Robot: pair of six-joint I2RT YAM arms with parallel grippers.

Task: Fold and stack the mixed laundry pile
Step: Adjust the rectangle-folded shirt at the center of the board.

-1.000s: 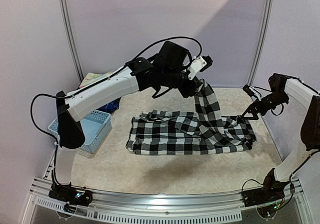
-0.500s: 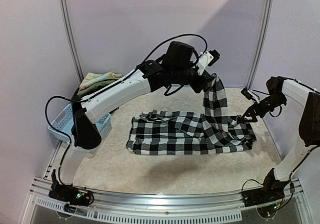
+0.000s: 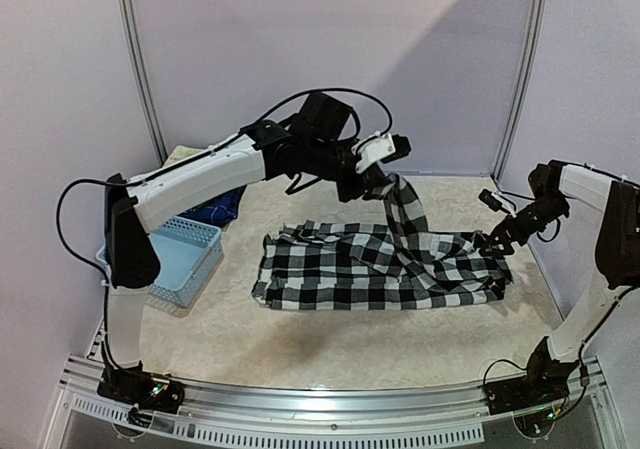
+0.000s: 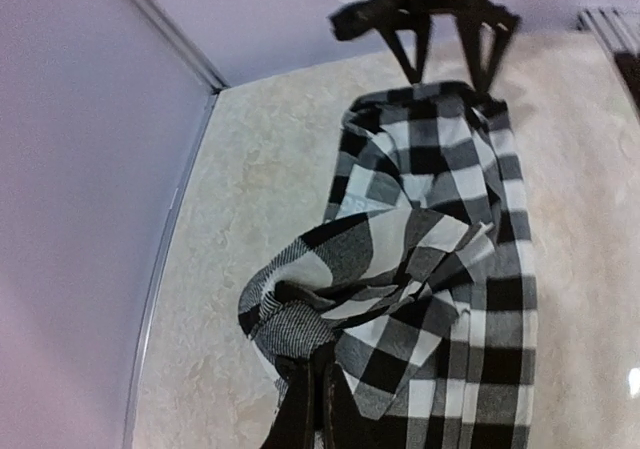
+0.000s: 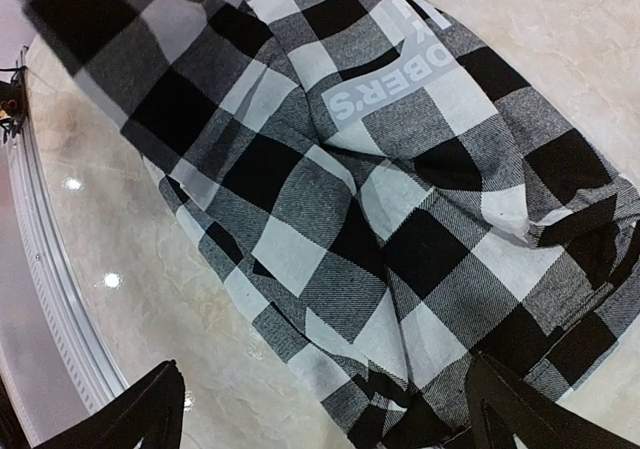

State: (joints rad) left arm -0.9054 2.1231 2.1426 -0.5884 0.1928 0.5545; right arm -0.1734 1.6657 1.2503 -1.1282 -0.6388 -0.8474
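**A:** Well, how does the black-and-white checked long-sleeved shirt (image 3: 340, 269) lie?

**B:** Mostly flat, spread as a wide, rumpled band across the middle of the cream marbled table (image 3: 330, 354) and reaching toward its right edge. One strip rises from its right half to the left gripper (image 3: 388, 182), which is clamped tight on the bunched cloth. From the left wrist, the folds gather at that claw (image 4: 310, 414).

**A:** And the other claw?

**B:** The right gripper (image 3: 497, 239) stands wide apart, holding nothing, low over the shirt's right end. Its wrist view shows crumpled checks and pale printed lettering (image 5: 385, 79) on the fabric, with one dark fingertip (image 5: 150, 414) at each lower corner.

**A:** Any other laundry?

**B:** By the table's far left corner there is a dark blue printed piece (image 3: 215, 210) under the left arm. A pale yellow-green floral cloth (image 3: 182, 155) is behind it, mostly hidden. Both are beyond a light blue perforated plastic basket (image 3: 185, 259) at the left edge.

**A:** The room?

**B:** There are pale lilac wall panels (image 3: 250, 49) on three sides, joined by grey upright poles (image 3: 140, 79). A slotted metal rail (image 3: 330, 416) runs along the near edge.
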